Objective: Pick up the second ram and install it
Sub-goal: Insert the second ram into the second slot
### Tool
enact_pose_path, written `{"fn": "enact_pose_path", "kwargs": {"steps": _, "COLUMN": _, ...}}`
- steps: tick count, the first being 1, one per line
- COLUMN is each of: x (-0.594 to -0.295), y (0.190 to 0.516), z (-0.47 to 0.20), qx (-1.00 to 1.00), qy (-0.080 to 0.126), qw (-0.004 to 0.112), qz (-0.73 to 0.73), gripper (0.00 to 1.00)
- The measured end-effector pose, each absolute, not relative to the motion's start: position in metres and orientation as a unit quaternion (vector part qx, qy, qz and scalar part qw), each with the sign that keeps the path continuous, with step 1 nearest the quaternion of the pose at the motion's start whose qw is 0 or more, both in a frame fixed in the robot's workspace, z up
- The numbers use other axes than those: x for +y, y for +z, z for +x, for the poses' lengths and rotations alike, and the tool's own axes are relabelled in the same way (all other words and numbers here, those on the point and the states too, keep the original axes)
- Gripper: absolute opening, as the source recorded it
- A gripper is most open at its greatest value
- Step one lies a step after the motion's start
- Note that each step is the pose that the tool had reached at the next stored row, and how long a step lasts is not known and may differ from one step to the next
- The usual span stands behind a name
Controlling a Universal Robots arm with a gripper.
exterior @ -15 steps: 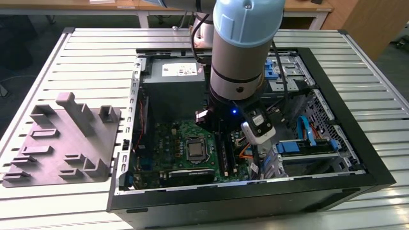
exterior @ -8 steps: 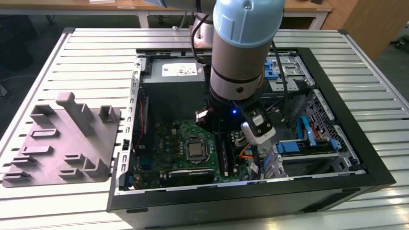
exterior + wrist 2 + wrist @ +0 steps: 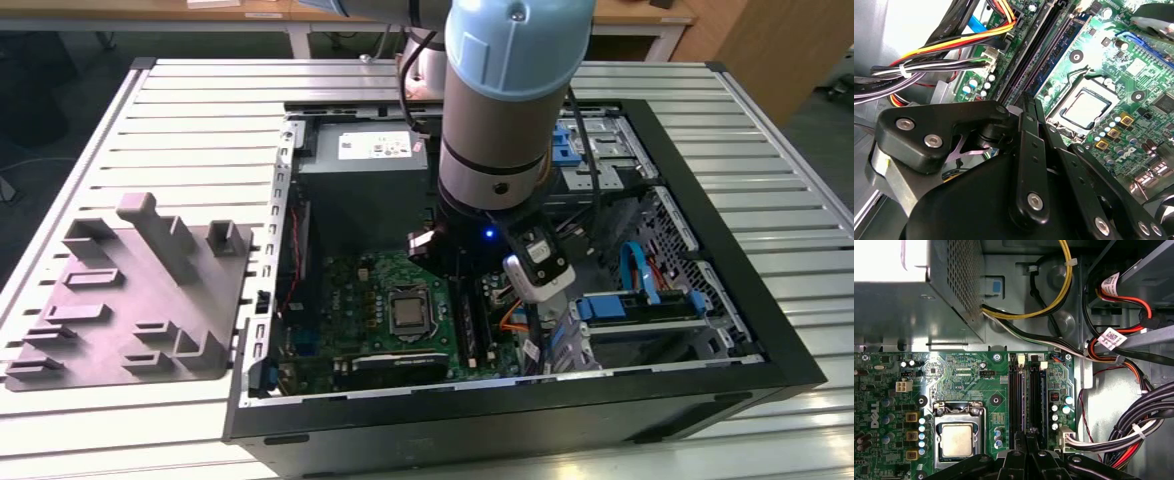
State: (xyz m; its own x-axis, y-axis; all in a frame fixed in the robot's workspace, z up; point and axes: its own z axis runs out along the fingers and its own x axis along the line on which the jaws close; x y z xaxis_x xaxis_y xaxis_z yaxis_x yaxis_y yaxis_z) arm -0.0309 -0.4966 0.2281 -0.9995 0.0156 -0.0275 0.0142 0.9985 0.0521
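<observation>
Inside the open computer case [image 3: 747, 330], the gripper [image 3: 1026, 437] is pinched narrow over the black memory slots [image 3: 1026, 395] beside the CPU socket [image 3: 956, 437], with the second ram [image 3: 1054, 47] seated in a slot.

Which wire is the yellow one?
In the first wrist view, the yellow wire curving beside the grey power-supply box; its neighbours are black, white or red.

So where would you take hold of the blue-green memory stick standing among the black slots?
Its long top edge, near the middle, pinched across the two flat faces, coming straight down. The blue-green stick stands on edge with black slots close alongside, so a side approach probably lacks room.
</observation>
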Motion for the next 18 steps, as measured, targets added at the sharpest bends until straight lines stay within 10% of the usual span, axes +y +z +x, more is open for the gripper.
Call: {"fn": "enact_pose_path", "kwargs": {"steps": 18, "x": -0.4966, "y": 0.2264, "z": -0.0309, "qx": 1.000, "qy": 0.026, "qw": 0.014, "qz": 0.007, "gripper": 0.12}}
